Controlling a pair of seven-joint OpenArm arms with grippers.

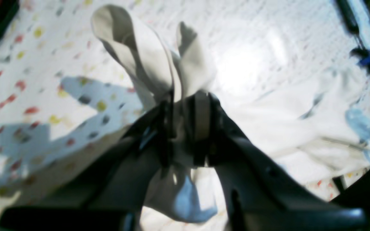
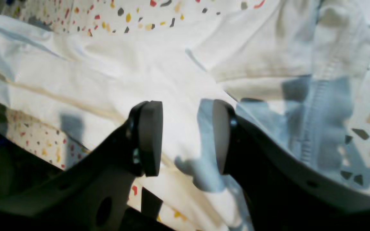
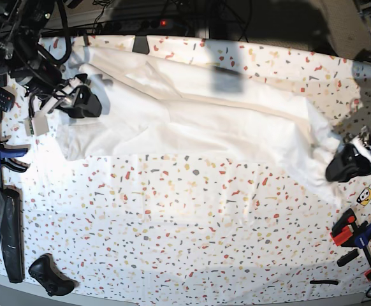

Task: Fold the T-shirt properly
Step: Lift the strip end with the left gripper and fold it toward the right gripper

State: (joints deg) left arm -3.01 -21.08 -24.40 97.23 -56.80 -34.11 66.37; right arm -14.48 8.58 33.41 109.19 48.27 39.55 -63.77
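Where the soft, wrinkled white cotton T-shirt [image 3: 192, 115] is spread in one long band across the speckled white tabletop [image 3: 192, 217], a bunched fold of it is pinched between the clenched jaws of the black left gripper [image 1: 185, 122], with two limp flaps seen beyond the fingertips. Below the parted, empty black right gripper [image 2: 186, 138], flat cloth is seen.
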